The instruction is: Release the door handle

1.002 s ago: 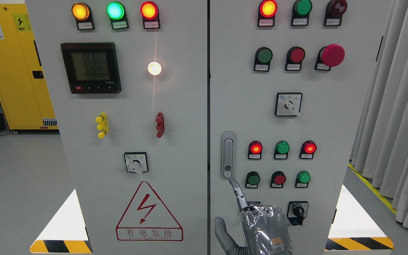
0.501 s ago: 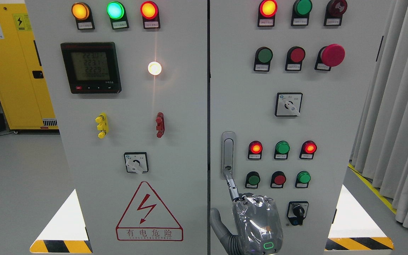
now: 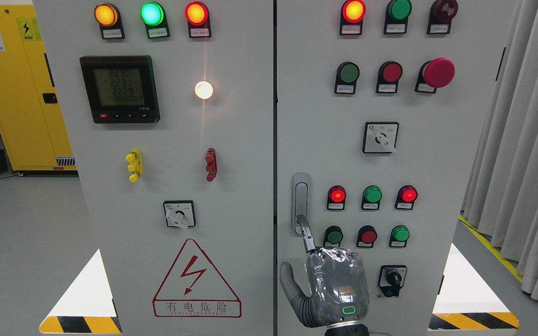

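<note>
Head view shows my right hand point(image 3: 336, 289) low on the cabinet's right door point(image 3: 437, 163), wrapped in clear plastic, arm entering at the bottom edge right of the middle. 1 finger point(image 3: 307, 235) is stretched straight up; its tip rests on the lower end of the door handle point(image 3: 300, 203), about where the release button sits. The thumb point(image 3: 289, 284) juts out to the left, clear of the panel. I cannot tell how the other fingers lie under the plastic, but none of them clamps anything.

That handle is a slim metal latch set upright in a recessed plate, just right of the seam between the 2 doors and left of the red lamp point(image 3: 337, 194). I judge it stiff and sprung, smooth and a bit slippery, not fragile. Its lever looks flush with the plate, so there is nothing to grip yet; a firm press at the bottom end should pop it out, and then the freed lower end is where I would hook it.

My left hand is out of sight.
</note>
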Motion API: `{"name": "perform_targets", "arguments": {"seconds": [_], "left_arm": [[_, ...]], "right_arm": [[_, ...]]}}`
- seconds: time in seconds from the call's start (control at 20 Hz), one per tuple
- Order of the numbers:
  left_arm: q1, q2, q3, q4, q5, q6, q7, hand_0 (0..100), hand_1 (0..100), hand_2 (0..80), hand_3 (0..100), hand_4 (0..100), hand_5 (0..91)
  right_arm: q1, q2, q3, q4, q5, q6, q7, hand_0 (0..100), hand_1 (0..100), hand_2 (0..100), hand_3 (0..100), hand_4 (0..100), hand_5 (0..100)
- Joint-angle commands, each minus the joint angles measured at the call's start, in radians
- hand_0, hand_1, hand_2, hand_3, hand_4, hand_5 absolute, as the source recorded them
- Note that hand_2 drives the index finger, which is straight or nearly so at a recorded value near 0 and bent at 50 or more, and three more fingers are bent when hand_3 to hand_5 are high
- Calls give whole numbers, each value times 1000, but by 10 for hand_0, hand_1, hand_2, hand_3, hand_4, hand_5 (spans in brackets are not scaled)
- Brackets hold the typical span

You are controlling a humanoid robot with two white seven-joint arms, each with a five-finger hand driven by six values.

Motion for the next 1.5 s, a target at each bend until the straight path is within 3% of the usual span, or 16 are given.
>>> {"name": "perform_targets", "arguments": {"seconds": [0.0, 0.35, 1.45], "left_arm": [[0, 0, 0, 0, 0, 1, 0, 120, 556, 0, 0, 0, 0], [0, 0, 0, 0, 0, 1, 0, 120, 556, 0, 0, 0, 0], [0, 0, 0, 0, 0, 1, 0, 120, 556, 0, 0, 0, 0]], "right_arm": [[-3, 9, 15, 39, 4, 3, 0, 613, 395, 0, 1000, 1000, 1000], [-3, 9, 12, 45, 6, 44, 4, 607, 395, 0, 1000, 1000, 1000], [-6, 9, 15, 47, 6, 46, 13, 586, 393, 0, 1000, 1000, 1000]]}}
